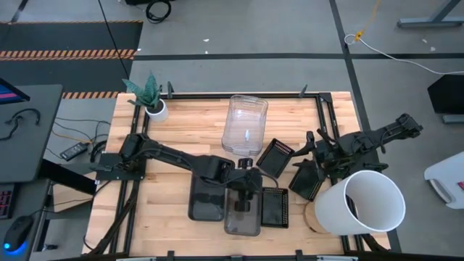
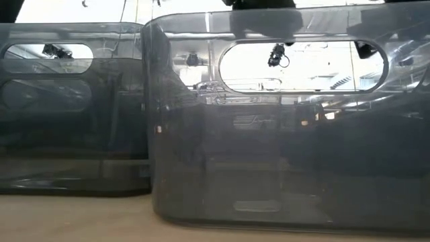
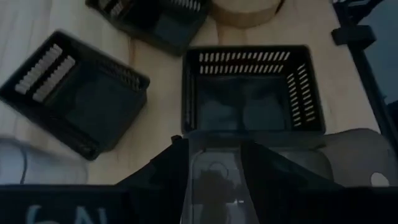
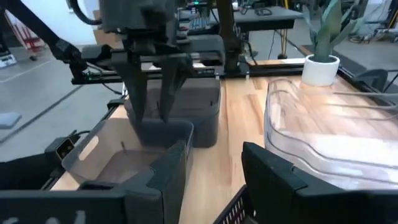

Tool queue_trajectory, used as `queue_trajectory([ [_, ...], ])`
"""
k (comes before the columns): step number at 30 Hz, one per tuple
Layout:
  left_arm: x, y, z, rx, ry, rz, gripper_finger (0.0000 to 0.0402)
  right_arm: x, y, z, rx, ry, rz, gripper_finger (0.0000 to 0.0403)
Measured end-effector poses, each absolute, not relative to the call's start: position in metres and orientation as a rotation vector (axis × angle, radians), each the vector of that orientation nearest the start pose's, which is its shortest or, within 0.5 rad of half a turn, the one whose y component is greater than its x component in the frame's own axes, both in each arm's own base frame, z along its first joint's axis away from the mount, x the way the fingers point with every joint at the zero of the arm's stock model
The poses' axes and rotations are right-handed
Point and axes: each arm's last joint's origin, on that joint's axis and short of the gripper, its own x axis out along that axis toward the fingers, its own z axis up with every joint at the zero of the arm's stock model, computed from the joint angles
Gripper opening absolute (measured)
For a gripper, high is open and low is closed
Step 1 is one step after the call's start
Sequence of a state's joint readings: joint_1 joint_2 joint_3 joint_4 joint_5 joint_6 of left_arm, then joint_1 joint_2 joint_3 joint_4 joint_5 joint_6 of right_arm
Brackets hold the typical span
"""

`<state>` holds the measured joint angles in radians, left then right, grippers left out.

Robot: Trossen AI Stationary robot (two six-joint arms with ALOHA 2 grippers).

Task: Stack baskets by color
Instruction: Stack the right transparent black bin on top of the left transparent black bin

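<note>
Left gripper (image 1: pixel 245 190) hovers, fingers parted, just above the far rim of a smoky grey basket (image 1: pixel 242 214) at the table's near edge; its matching dark basket (image 1: pixel 206 199) sits touching on the left, long axes parallel. Right gripper (image 1: pixel 313 161), fingers parted and empty, waits well right

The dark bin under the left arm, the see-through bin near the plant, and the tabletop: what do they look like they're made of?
The dark bin looks like smoky grey translucent plastic: the low view shows the room through its glossy wall. The see-through bin seems to be clear glossy plastic, since the wood shows through it. The tabletop looks like pale wood, with plank seams and grain, in a smooth finish.
</note>
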<state>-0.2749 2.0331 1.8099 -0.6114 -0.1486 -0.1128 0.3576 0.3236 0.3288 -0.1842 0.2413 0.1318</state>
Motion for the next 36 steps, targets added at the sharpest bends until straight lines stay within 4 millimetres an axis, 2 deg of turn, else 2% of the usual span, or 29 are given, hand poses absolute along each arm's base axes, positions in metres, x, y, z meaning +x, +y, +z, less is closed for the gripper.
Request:
queue_trajectory([
  [7,0.448,-0.124,0.284,0.09,0.667,-0.108,0.0149,0.088,0.026,0.215,0.093,0.061,0.113,0.0161],
  [12,0.45,-0.119,0.284,0.071,0.664,-0.091,0.0148,0.081,0.024,0.204,0.11,0.001,0.158,0.0161],
  [17,0.453,-0.119,0.281,0.094,0.649,-0.102,0.0148,0.084,0.026,0.194,0.101,0.026,0.17,0.0161],
  [23,0.452,-0.121,0.27,0.112,0.717,-0.134,0.0148,0.084,0.025,0.197,0.106,-0.01,0.153,0.0161],
  [36,0.45,-0.114,0.264,-0.063,0.815,-0.19,0.0142,0.084,0.024,0.195,0.081,0.009,0.108,0.0161],
])
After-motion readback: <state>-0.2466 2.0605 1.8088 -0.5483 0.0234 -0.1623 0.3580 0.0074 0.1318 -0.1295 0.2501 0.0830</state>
